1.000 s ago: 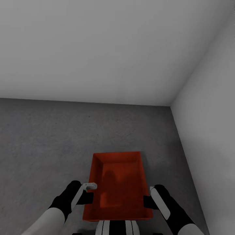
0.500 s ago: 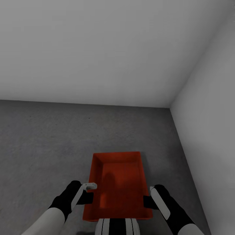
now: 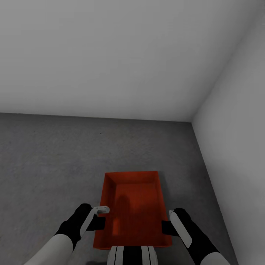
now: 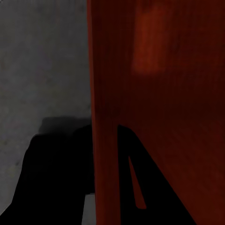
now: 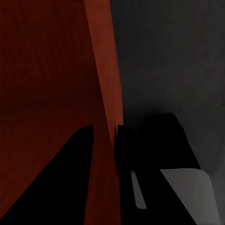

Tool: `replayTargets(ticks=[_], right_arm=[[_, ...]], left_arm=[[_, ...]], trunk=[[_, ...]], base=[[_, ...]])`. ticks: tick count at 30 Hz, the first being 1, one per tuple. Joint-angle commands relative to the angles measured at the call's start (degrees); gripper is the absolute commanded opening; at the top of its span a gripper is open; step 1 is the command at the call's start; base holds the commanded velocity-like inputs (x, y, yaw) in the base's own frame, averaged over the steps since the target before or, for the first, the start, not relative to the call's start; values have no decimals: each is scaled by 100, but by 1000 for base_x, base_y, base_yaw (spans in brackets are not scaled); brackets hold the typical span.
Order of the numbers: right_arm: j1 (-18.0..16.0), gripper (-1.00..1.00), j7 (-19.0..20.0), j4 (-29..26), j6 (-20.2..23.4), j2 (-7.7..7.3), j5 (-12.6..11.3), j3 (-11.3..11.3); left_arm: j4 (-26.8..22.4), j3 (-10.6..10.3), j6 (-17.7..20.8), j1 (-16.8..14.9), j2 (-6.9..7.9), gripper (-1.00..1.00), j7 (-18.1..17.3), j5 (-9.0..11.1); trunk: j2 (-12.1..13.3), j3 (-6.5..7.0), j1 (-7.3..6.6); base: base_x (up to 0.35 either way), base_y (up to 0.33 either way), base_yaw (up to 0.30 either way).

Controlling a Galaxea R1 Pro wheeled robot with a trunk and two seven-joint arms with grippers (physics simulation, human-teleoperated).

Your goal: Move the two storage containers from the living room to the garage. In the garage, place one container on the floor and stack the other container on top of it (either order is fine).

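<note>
An orange-red rectangular plastic bin (image 3: 133, 209) with low straight walls and a finely ribbed bottom is held above the dark grey speckled concrete floor (image 3: 55, 154), near the grey-white walls' corner. Its side walls are clamped by the left end effector (image 3: 100, 220) and right end effector (image 3: 166, 225). It should be lowered level, both sides together.

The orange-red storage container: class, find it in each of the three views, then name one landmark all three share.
Head view: storage container low centre, between both arms.
Left wrist view: its wall between the left claw's fingers.
Right wrist view: its wall between the right claw's fingers.
Shared landmark: grey concrete floor.
</note>
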Motion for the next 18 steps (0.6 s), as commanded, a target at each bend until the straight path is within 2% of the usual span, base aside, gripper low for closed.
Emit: replayTargets(ticks=[1,3,18], right_arm=[[-3,-100,-42,-7,-23,-1,-140,-6],[-3,-100,-42,-7,-23,-1,-140,-6],[-3,-100,-42,-7,-23,-1,-140,-6]], left_arm=[[-11,9,25,2,-1,-100,23,82],[-11,8,25,2,-1,-100,23,82],[-11,12,25,2,0,-100,23,82]], trunk=[[-43,-22,472],[-123,-58,516],[-123,-58,516]], base=[[0,0,0],[0,0,0],[0,0,0]])
